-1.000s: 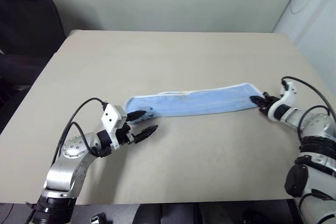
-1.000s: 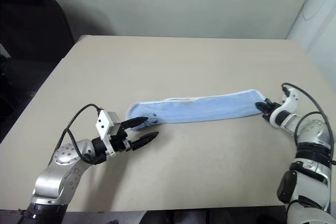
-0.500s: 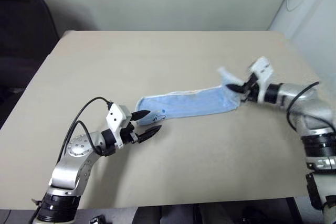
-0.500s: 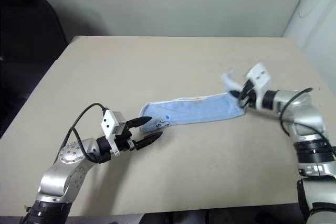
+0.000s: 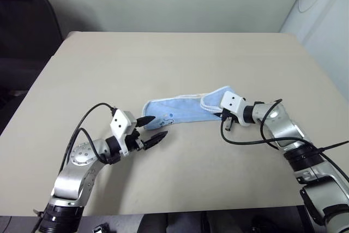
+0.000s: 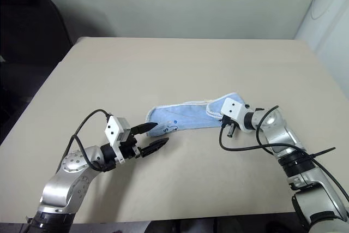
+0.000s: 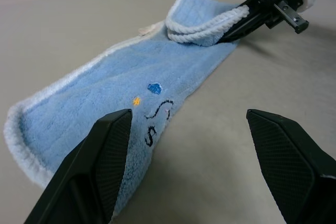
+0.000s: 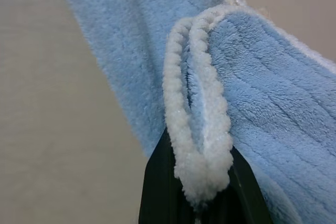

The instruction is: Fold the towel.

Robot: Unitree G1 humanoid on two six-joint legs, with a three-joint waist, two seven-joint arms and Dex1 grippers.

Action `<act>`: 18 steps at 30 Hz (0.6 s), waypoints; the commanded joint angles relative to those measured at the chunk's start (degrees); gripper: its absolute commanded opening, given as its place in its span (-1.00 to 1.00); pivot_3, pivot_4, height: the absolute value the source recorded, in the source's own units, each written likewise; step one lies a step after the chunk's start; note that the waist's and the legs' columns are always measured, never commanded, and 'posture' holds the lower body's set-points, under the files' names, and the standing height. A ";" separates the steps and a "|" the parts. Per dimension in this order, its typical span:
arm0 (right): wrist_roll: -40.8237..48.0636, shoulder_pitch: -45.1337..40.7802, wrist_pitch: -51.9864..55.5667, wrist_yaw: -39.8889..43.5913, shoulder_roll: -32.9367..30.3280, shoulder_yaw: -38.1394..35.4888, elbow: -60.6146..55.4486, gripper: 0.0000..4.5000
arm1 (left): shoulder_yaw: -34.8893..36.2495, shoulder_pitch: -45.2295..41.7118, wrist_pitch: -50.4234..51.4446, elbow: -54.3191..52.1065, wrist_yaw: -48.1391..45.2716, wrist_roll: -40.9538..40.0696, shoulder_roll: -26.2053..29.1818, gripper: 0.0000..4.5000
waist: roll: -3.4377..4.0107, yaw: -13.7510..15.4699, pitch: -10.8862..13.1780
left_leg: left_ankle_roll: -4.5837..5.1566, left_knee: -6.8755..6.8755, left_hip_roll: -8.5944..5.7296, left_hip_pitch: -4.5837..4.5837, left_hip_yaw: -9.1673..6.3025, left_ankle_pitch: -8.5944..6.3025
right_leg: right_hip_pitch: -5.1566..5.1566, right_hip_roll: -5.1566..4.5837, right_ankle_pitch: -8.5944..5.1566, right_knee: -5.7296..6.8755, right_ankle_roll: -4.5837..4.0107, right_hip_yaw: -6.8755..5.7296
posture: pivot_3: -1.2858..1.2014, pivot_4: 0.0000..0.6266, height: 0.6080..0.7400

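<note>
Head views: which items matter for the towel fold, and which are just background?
In the job:
- towel, right end doubled back over itself
- right gripper, pinching the towel's white edging
- left gripper, open beside the embroidered end

Just there:
- table
- dark chair past the far left corner

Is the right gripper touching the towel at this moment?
Touching. In the right wrist view the right gripper has its black fingers on either side of the towel, pinching its doubled white edging with no gap.
</note>
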 commanded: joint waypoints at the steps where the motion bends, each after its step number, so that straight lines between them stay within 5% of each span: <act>1: -0.32 -1.27 0.11 -0.81 0.46 -2.18 -0.21 -0.40 | 0.88 0.38 -0.16 -2.67 0.32 -0.73 -0.05 0.69 | 0.00 0.04 0.00 | 0.00 0.00 0.00 0.00 0.00 0.00 | 0.00 0.00 0.00 0.00 0.00 0.00 | 0.03 -0.52 1.00; 4: -0.57 -1.26 0.12 -0.69 0.64 -2.36 -0.16 0.07 | 0.91 0.40 -0.07 -2.75 0.35 -0.72 -0.06 0.69 | 0.00 0.07 0.00 | 0.00 0.01 0.00 0.00 0.00 0.00 | 0.02 -0.01 0.00 0.00 0.00 0.00 | 0.03 -0.52 1.00; 8: 16.23 1.58 9.67 6.40 -0.09 -13.52 -11.31 0.66 | 1.85 0.86 0.39 -2.78 0.78 -2.07 -0.90 0.69 | 0.00 0.14 0.00 | -0.11 0.00 -0.01 -0.07 0.05 0.06 | -0.04 0.00 -0.01 0.00 -0.02 0.00 | 0.03 -0.52 1.00; 13: 22.33 1.43 14.15 5.81 -0.53 -19.89 -12.53 0.66 | 6.04 0.78 4.35 -3.51 4.03 -8.41 -3.96 0.69 | -0.04 0.18 -0.02 | -0.46 0.01 -0.01 -0.04 0.06 0.25 | 0.05 0.01 -0.01 -0.05 -0.02 0.00 | 0.03 -0.52 1.00; 18: 21.53 -2.43 15.33 0.68 1.68 -21.85 -4.60 0.09 | 11.05 1.57 13.49 -5.69 10.57 -19.57 -7.06 0.69 | -0.03 0.09 -0.02 | -0.44 0.00 0.00 0.08 0.07 0.24 | 0.07 0.01 -0.01 0.02 -0.01 0.03 | 0.03 -0.52 1.00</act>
